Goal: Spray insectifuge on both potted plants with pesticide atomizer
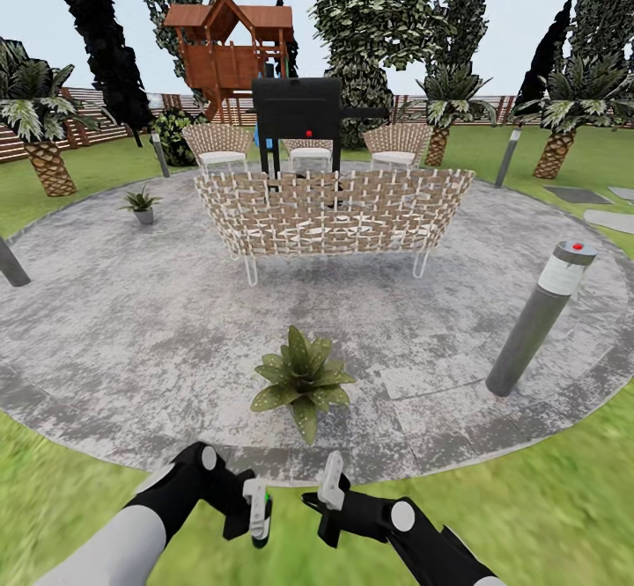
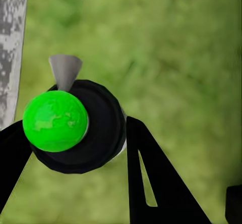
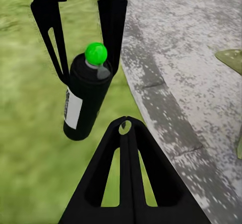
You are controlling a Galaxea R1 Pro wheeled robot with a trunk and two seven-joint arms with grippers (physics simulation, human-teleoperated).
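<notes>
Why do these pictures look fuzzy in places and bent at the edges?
Head view: wide-angle lens bows the patio rim and leans the bollard lamp; the lawn at the bottom smears. Left wrist view: grass is a soft blur behind the atomizer. Right wrist view: paving looks grainy; light is flat, without strong shadows.

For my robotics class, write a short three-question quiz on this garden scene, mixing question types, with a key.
1. True or false: the left gripper holds the pesticide atomizer over grass.
2. The nearer potted plant stands on: A the lawn; B the paved patio; C the woven sofa.
3. Fill in: the ball on the atomizer's top is ____ in colour.

Key: 1 true; 2 B; 3 green.
</notes>
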